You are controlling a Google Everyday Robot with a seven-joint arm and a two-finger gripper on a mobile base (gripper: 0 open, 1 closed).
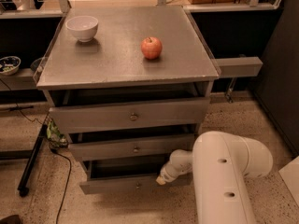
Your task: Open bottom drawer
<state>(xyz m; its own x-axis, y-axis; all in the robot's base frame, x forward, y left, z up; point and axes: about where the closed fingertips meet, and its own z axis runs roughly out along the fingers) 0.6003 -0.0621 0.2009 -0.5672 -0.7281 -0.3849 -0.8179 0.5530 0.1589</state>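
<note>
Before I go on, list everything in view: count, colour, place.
Round bowl: one, white, cabinet top, back left.
Round apple: one, red, cabinet top, right of centre.
Metal-look cabinet: one, grey, centre.
Top drawer: one, grey, highest.
Middle drawer: one, grey, below it.
Bottom drawer: one, grey, lowest, partly out.
Small patterned dish: one, far-left shelf.
Robot arm: one, white, lower right.
Gripper: one, white, at the bottom drawer's front, right of its knob.

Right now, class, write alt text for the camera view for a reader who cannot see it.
A white robot arm reaches in from the picture's lower right, its gripper at the top edge of the bottom drawer, which stands partly pulled out of a grey three-drawer cabinet. On the cabinet top sit a red apple and a white bowl.
</note>
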